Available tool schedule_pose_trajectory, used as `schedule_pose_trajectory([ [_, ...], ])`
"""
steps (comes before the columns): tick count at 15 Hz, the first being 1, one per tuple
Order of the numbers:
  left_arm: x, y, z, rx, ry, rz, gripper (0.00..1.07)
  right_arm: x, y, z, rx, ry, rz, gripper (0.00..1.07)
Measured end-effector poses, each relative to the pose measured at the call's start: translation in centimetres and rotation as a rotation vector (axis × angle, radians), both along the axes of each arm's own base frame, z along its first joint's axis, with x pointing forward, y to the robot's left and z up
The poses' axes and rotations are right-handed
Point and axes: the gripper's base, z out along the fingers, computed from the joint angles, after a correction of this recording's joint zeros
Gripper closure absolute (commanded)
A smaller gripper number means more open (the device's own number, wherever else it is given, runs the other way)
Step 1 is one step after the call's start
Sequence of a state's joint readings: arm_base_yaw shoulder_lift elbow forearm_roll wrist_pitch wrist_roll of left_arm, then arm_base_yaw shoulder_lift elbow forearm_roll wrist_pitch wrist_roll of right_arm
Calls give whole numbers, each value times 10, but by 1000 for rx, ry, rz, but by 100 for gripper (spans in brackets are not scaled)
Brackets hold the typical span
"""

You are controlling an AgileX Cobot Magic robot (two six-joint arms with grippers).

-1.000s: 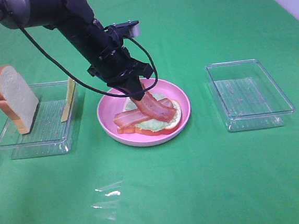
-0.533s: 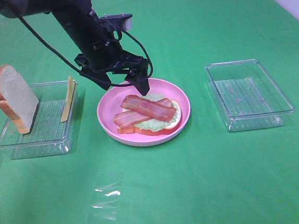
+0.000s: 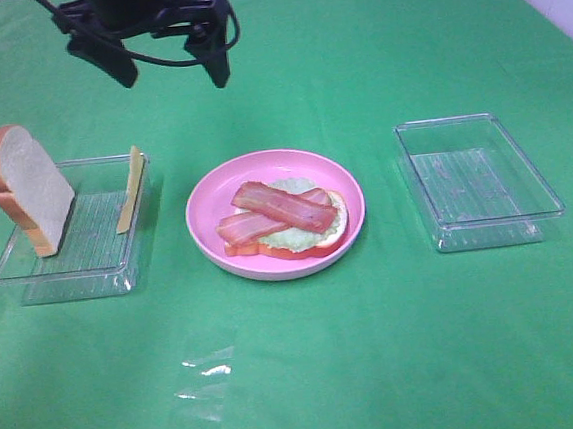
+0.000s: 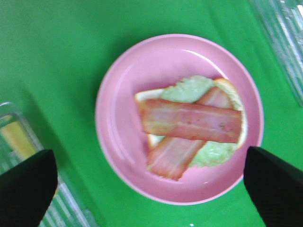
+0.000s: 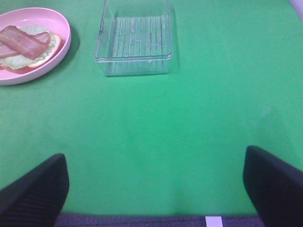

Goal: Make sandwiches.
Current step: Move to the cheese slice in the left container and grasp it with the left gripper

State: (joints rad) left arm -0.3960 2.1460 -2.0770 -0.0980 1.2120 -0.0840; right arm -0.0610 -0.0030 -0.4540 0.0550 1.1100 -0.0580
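Hovering L claw [image 3: 175, 76]: wide open, empty.
Thin yellow cheese slice [image 3: 131, 190]: leans on left clear plastic tray [image 3: 71, 275] wall; grab may topple it.

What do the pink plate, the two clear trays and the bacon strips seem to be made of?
Pink plate: likely plastic, smooth, semi-glossy, soft highlights. Left tray and right tray: clear, ribbed plastic; green cloth shows through. Bacon strips: probably moulded toy plastic or rubber, flat, streaked colouring.
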Motion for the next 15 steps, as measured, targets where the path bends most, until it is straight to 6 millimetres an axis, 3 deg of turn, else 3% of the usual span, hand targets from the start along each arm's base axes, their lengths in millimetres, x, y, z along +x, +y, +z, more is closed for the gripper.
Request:
schedule_pose_trajectory([
  [2, 6, 29, -7, 24, 29, 83, 5, 0, 0, 0, 0, 0, 0, 12],
  [4, 10, 40, -15, 35, 53, 113, 6, 0, 0, 0, 0, 0, 0, 12],
  [11, 29, 36, -96, 90, 210, 135, 6, 0, 0, 0, 0, 0, 0, 12],
  [15, 31, 35, -117, 106, 251, 135, 10, 0, 0, 0, 0, 0, 0, 12],
])
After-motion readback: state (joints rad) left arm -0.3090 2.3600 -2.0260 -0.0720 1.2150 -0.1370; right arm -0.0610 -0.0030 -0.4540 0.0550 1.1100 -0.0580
